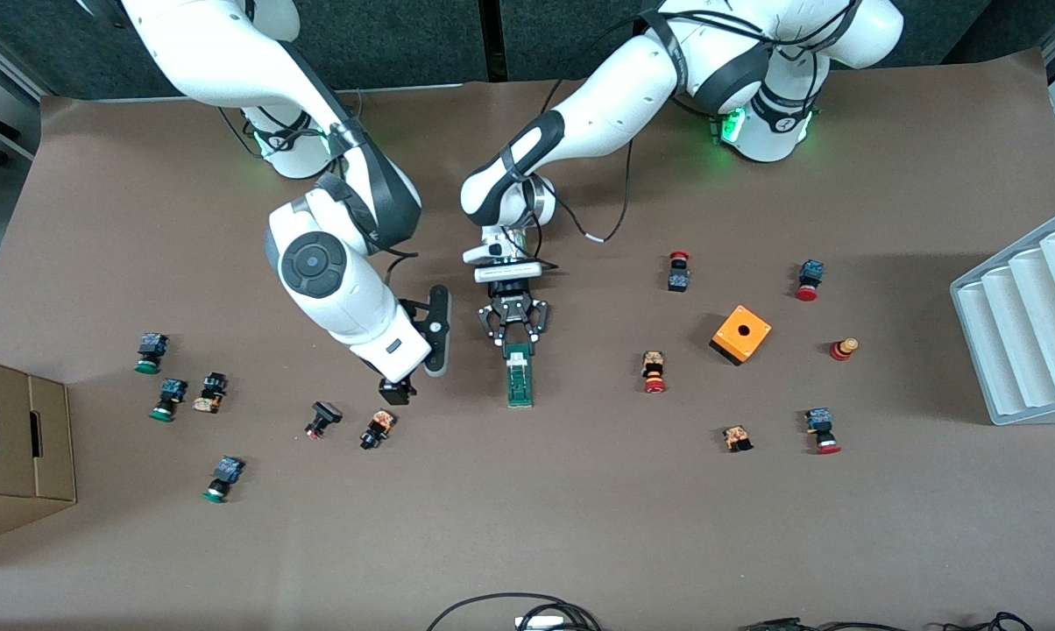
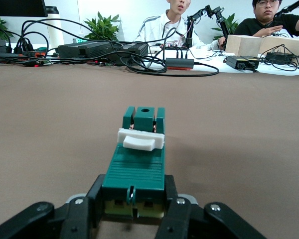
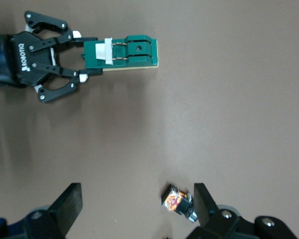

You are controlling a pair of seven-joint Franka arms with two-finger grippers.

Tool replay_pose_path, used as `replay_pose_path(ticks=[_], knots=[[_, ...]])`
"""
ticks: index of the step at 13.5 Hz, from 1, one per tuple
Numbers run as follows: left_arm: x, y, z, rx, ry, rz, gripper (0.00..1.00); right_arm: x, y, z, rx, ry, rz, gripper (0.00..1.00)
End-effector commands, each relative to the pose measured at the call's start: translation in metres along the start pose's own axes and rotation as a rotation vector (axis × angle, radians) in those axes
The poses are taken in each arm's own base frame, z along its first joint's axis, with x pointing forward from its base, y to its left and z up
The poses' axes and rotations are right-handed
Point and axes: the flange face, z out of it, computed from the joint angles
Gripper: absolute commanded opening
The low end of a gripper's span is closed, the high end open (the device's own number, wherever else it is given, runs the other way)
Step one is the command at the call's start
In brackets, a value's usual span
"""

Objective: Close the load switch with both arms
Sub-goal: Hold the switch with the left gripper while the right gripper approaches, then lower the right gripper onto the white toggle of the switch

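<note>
The load switch (image 1: 519,378), lying flat mid-table, is clamped at its base-side end by the left gripper (image 1: 514,337). The right gripper (image 1: 398,390), jaws spread wide, is held beside it, above a small push button (image 1: 377,428).

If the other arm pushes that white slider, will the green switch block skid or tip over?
Probably neither. The load switch lies long and flat on the table, so tipping seems unlikely. The left gripper clamps one end, likely stopping skids. It looks like rigid plastic.
</note>
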Motion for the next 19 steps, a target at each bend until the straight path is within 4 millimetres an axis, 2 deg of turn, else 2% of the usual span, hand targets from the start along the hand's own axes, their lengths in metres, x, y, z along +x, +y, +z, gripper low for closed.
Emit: replay_pose_path(ticks=[1, 3, 6, 10, 16, 19], knots=[[-0.006, 0.000, 0.003, 0.011, 0.013, 0.003, 0.48, -0.002, -0.003, 0.019, -0.023, 0.018, 0.015, 1.00], [-0.006, 0.000, 0.003, 0.011, 0.013, 0.002, 0.46, 0.001, -0.005, 0.033, -0.032, 0.023, 0.015, 1.00], [-0.006, 0.000, 0.003, 0.011, 0.013, 0.002, 0.45, 0.022, -0.021, 0.048, -0.057, 0.043, 0.065, 1.00], [-0.008, -0.001, 0.003, 0.012, 0.012, 0.004, 0.44, 0.038, -0.030, 0.069, -0.064, 0.050, 0.053, 1.00], [-0.008, -0.002, 0.003, 0.012, 0.012, 0.004, 0.44, 0.080, -0.058, 0.098, -0.079, 0.055, 0.106, 1.00], [-0.007, -0.001, 0.003, 0.011, 0.012, 0.002, 0.44, 0.088, -0.063, 0.109, -0.098, 0.063, 0.101, 1.00]])
